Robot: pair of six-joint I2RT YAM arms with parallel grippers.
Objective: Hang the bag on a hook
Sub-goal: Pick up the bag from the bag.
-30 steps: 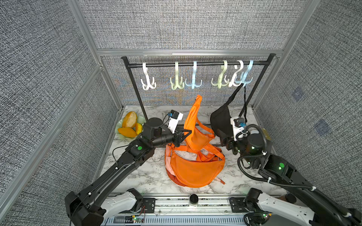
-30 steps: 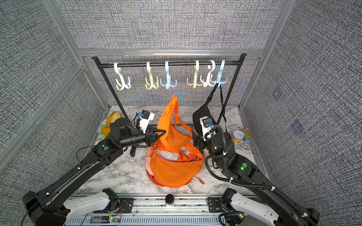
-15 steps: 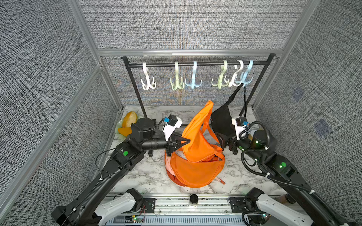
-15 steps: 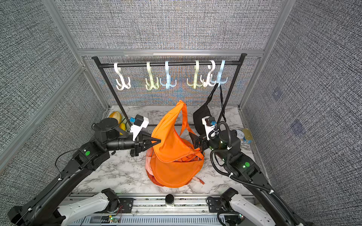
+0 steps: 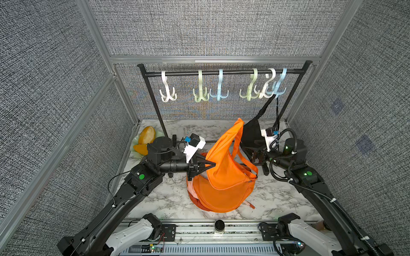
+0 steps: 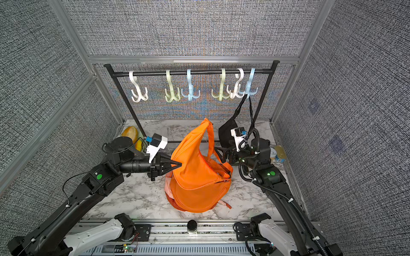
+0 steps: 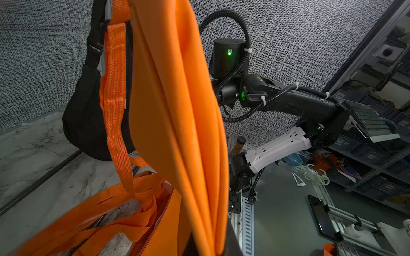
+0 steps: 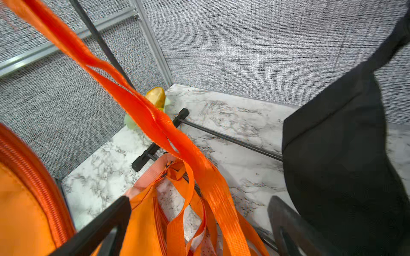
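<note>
Top pair high, facing rack [image 5: 237, 72]; wrists close to bag [image 7: 177, 110].

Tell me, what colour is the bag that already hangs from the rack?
The hanging bag is black, clearest in the left wrist view.

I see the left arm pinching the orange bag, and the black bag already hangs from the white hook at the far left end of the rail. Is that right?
Not quite: the black bag hangs from the pale blue hook at the right end of the rail, as both top views show. The left end effector does pinch the orange bag.
</note>
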